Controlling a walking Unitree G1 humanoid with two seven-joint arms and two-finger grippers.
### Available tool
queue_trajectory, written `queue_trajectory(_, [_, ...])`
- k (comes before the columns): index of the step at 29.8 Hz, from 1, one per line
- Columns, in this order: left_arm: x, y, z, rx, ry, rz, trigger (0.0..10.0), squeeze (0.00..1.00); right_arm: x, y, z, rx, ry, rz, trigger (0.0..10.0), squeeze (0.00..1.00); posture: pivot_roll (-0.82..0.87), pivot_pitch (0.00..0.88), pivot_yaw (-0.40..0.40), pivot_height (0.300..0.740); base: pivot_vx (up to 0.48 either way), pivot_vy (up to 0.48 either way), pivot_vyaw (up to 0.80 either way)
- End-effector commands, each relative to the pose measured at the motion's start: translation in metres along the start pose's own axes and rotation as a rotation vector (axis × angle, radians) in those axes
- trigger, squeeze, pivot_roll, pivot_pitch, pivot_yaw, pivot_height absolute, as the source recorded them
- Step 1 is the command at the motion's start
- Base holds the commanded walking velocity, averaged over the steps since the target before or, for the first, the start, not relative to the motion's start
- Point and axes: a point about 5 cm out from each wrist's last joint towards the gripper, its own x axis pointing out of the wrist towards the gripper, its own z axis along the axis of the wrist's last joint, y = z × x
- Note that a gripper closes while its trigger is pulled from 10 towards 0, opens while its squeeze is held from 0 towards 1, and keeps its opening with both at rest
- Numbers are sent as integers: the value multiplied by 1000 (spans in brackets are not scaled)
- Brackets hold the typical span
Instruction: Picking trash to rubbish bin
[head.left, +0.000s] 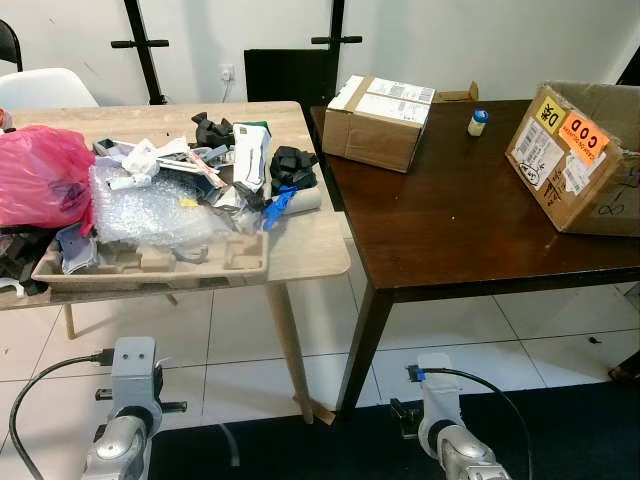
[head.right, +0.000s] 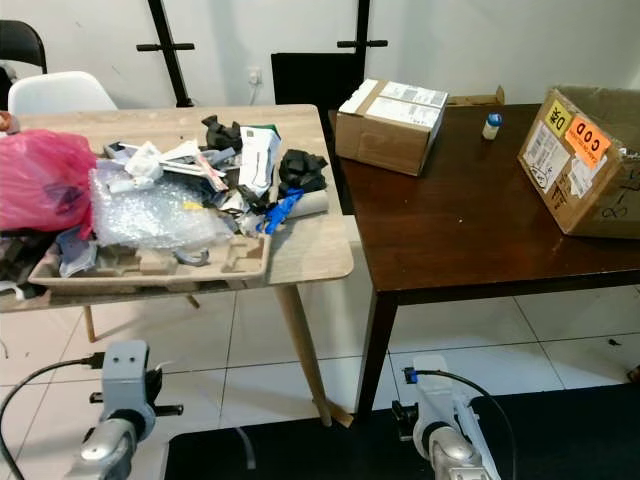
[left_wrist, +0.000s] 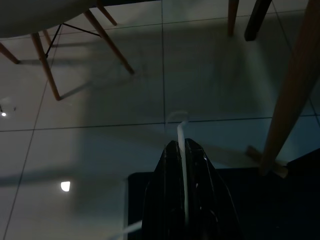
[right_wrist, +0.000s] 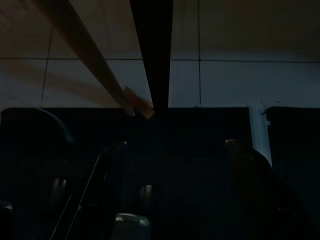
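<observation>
On the light wooden counter (head.left: 310, 250), the trash sits heaped toward its left edge and middle: a pink plastic bag (head.left: 42, 175) at the left edge, bubble wrap (head.left: 150, 208) over a moulded pulp tray (head.left: 150, 265) along the front edge, and black scraps (head.left: 292, 165) with a blue strip (head.left: 279, 205) nearer the right edge. A dark wooden counter (head.left: 450, 215) adjoins it, carrying two cardboard boxes (head.left: 380, 120) and a small bottle (head.left: 478, 121). No rubbish bin can be made out.

Both arms hang low in front of the counters, above tiled floor (head.left: 230, 350). The left gripper (left_wrist: 184, 150) has its fingers pressed together on a thin pale strip (left_wrist: 181, 165), likely a scrap of trash. The right gripper (right_wrist: 175, 145) hangs with fingers spread, holding nothing.

Doing this well likely means keeping the strip firmly pinched and finding the bin first. For the heap, start with loose outer pieces near the right edge, lifting straight up so neighbours do not slide off.
</observation>
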Motion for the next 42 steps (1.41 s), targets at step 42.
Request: queue_trajectory(42, [-4,-3,-1,10,-3,-12,10000,0,-2,-4,-3,-12,0,11,10000,0,13,116,0,740,0,-480,0])
